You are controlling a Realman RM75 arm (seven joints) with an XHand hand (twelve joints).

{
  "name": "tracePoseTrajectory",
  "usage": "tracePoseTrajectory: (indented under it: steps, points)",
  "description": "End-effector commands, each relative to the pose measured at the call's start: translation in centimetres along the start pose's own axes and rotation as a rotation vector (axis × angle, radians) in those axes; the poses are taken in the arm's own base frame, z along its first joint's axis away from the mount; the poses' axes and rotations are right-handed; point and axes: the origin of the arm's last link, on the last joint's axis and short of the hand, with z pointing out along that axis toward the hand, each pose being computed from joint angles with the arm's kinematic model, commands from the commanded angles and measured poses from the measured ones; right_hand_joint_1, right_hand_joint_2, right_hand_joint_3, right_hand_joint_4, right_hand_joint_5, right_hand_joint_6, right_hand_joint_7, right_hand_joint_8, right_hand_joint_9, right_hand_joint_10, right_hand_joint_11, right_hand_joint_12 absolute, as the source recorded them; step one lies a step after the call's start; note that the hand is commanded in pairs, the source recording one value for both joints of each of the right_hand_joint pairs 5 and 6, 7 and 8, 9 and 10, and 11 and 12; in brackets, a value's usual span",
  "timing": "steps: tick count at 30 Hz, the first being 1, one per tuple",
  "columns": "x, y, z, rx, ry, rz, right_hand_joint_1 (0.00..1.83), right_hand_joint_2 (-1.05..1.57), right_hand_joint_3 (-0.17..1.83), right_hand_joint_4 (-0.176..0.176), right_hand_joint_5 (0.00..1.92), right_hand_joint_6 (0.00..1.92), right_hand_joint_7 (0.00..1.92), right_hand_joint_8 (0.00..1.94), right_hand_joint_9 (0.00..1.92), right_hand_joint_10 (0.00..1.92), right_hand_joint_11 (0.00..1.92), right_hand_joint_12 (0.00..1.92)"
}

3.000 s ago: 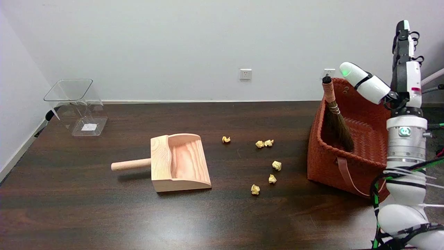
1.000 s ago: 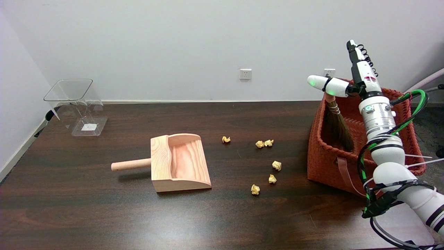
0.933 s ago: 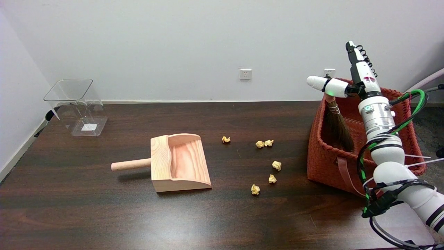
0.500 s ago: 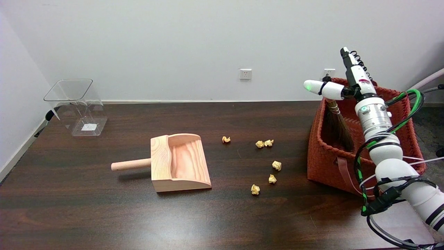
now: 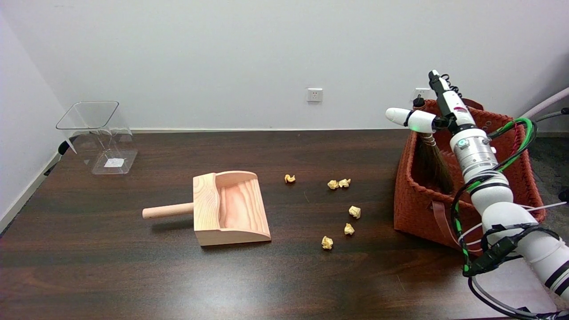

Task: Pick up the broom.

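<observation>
Head view shows the broom standing nearly upright in the left end of the woven red-brown basket, bristles down inside and its wrapped handle rising above the rim, with a dark cap at the top. The right hand sits at the handle's upper part: its white thumb crosses in front of the handle and points left, while the other fingers stretch up and back just to the right of the cap. The hand is spread and holds nothing; whether the thumb touches the handle cannot be told. The basket stands at the right end of the dark wooden table. Further left lie scattered crumpled yellow paper balls, a wooden dustpan, and a clear plastic bin at the far left.
</observation>
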Motion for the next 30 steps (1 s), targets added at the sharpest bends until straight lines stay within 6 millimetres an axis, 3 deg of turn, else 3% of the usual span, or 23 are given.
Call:
tracePoseTrajectory:
  steps: [1, 14, 22, 30]
  points:
    - [-0.9, 1.3, -0.1, -0.044, -0.05, 0.001, 0.82, 0.74, -0.17, 0.0, 0.0, 0.0, 0.09, 0.09, 0.0, 0.0, 0.0, 0.0]
    - [-0.5, 2.3, 0.1, -0.073, -0.025, -0.003, 0.8, 0.81, -0.17, 0.0, 0.0, 0.0, 0.12, 0.12, 0.0, 0.0, 0.0, 0.0]
    - [-0.3, 2.0, 0.4, -0.068, -0.014, 0.001, 0.76, 0.96, -0.17, 0.0, 0.0, 0.0, 0.48, 0.48, 0.0, 0.0, 0.0, 0.0]
    - [-0.3, 1.9, 0.5, -0.065, -0.011, 0.003, 0.76, 1.02, -0.17, 0.0, 0.16, 0.16, 0.79, 0.79, 0.16, 0.16, 0.16, 0.16]
